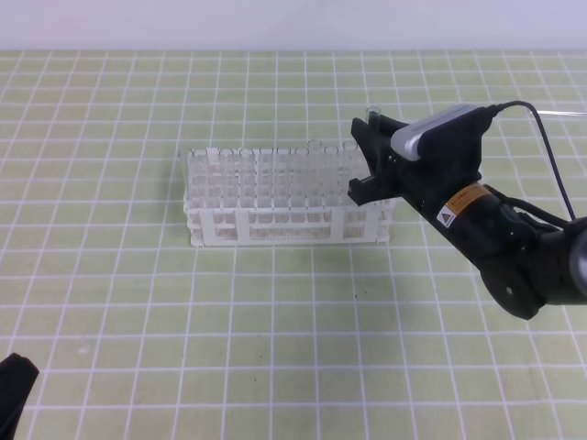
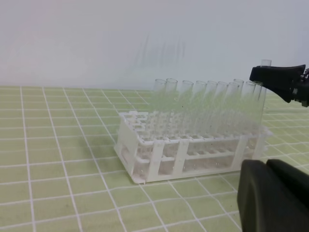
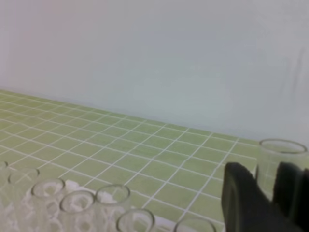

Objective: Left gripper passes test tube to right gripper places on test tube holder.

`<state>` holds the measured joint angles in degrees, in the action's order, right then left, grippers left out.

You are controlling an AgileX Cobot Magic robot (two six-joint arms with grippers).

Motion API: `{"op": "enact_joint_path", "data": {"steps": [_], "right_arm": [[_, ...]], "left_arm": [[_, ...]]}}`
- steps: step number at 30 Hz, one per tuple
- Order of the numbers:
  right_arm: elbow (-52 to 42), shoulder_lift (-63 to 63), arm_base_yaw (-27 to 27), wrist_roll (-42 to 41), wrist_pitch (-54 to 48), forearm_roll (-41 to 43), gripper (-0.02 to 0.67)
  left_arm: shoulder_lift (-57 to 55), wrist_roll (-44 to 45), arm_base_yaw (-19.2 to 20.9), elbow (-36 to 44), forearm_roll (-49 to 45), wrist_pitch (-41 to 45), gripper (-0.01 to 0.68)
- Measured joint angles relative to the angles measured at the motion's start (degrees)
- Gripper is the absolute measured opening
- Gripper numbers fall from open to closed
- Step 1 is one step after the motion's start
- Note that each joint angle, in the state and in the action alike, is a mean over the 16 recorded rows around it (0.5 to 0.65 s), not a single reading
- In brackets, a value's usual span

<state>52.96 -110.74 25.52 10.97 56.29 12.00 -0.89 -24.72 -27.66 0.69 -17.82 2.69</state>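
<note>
Nearest you, the left gripper [image 1: 14, 390] sits at the mat's near left corner, its fingers together and holding nothing. Farther back on your green gridded mat [image 1: 110, 302], the test tube holder [image 1: 284, 225] carries a rear row of clear tubes. At its right end, the right gripper [image 1: 367, 156] clamps the upright test tube [image 2: 263, 92], rim above the fingers.

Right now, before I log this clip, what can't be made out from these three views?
- Test tube: its rim shows above the right gripper's fingers and its clear body below them; the exterior view hides its lower end behind the jaws, so which hole of the test tube holder it targets is unclear.
- Left gripper: cut off at the exterior view's bottom-left corner.
- Rack tubes: right wrist view is blurred, exact count uncertain.
</note>
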Motion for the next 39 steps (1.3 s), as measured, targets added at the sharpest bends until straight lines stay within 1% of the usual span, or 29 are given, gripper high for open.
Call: {"op": "enact_joint_path", "data": {"steps": [15,29,33,39], "right_arm": [[1.43,0.67,0.00,0.53,-5.21,-0.25,0.097],[1.67,0.99,0.00,0.61,-7.20,-0.51,0.104],[1.60,1.22,0.00,0.58,-8.20,-0.64,0.138],[1.46,1.61,0.00,0.50,-9.49,-0.75,0.229]], "left_arm": [[0.02,0.00,0.00,-0.12,0.00,0.00,-0.002],[0.01,0.00,0.00,-0.24,0.01,0.10,-0.003],[0.05,0.00,0.00,-0.30,0.01,0.15,-0.003],[0.12,0.00,0.00,-0.48,0.02,0.36,-0.003]]}}
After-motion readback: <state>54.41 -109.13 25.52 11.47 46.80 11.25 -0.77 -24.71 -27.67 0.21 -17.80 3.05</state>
